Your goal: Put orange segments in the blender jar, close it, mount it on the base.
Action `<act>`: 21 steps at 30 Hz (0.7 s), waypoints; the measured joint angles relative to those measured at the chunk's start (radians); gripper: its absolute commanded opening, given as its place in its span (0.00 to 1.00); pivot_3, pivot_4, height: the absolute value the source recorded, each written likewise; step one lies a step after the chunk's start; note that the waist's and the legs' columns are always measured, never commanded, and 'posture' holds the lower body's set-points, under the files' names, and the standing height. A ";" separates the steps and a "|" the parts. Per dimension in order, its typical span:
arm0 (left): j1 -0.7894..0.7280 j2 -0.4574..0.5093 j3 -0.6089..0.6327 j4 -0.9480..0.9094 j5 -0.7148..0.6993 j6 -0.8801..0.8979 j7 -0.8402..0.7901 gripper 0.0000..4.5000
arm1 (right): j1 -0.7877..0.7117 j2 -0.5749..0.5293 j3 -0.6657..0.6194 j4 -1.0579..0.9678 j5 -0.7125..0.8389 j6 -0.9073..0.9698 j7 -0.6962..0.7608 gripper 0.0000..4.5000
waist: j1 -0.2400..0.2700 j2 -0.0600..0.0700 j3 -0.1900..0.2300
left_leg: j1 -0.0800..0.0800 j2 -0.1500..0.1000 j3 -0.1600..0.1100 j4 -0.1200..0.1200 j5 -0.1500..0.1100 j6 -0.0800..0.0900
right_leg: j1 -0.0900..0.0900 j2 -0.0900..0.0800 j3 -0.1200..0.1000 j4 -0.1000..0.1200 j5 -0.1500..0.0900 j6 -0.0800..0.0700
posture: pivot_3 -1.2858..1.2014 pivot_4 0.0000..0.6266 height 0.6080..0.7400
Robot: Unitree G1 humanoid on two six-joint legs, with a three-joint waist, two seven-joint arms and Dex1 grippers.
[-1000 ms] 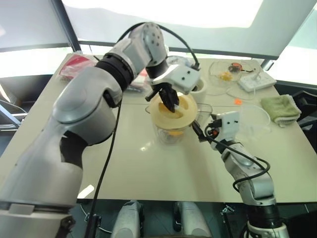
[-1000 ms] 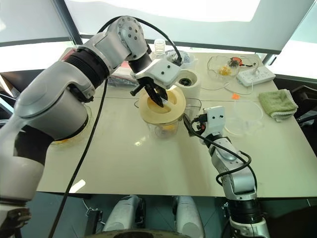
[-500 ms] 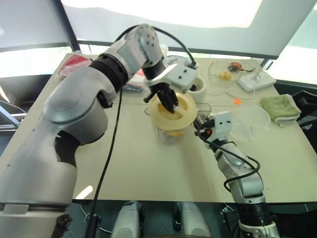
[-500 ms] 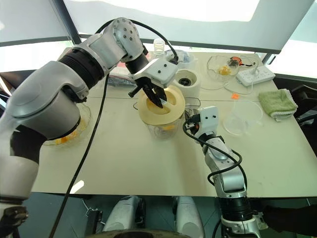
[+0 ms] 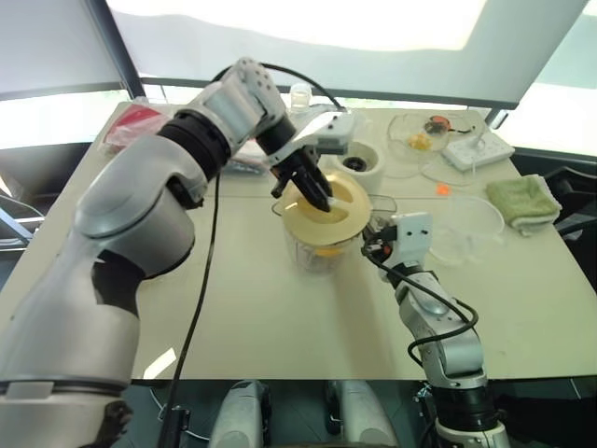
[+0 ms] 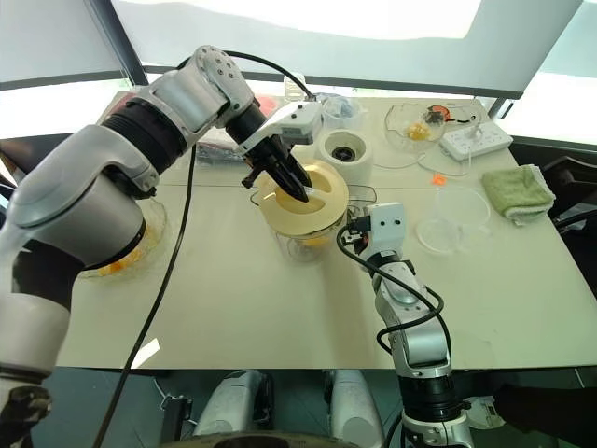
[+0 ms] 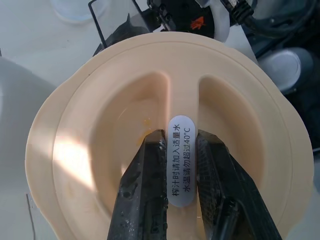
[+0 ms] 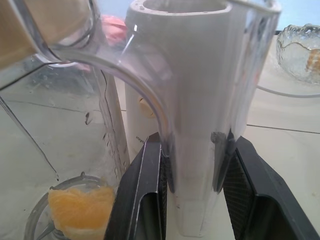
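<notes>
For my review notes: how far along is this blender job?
Done: orange segments lie inside the blender jar. In hand: left claw pinches the ridge of the cream lid on the jar; right claw grips the jar's handle. Left: mounting it on the base.

The lid (image 5: 322, 207) sits on the blender jar (image 5: 320, 250), base (image 5: 357, 161) behind.

The right gripper (image 8: 192, 165) has closed its jaws on the blender jar's handle (image 8: 165, 80); the left wrist rolled.
</notes>
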 measured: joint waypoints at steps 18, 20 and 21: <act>0.228 0.014 0.407 -0.557 0.301 0.753 0.254 0.06 | -0.021 -0.020 -0.030 0.052 0.000 0.008 0.039 0.21 | 0.004 0.007 -0.007 | 0.013 -0.001 -0.001 -0.001 0.000 0.000 | 0.013 -0.002 0.000 0.000 -0.002 0.002 | 0.52 0.24 1.00; 0.235 0.005 0.420 -0.578 0.313 0.795 0.269 0.06 | -0.023 -0.022 -0.032 0.057 0.000 0.008 0.043 0.21 | 0.003 0.007 -0.007 | 0.015 -0.001 -0.001 -0.001 0.000 0.000 | 0.015 -0.002 0.000 0.000 -0.002 0.002 | 0.52 0.24 1.00; 0.235 0.000 0.424 -0.587 0.318 0.820 0.277 0.06 | -0.023 -0.023 -0.033 0.057 0.000 0.008 0.043 0.21 | 0.004 0.008 -0.007 | 0.015 -0.001 -0.001 -0.001 0.000 0.000 | 0.015 -0.002 0.000 0.000 -0.002 0.002 | 0.52 0.24 1.00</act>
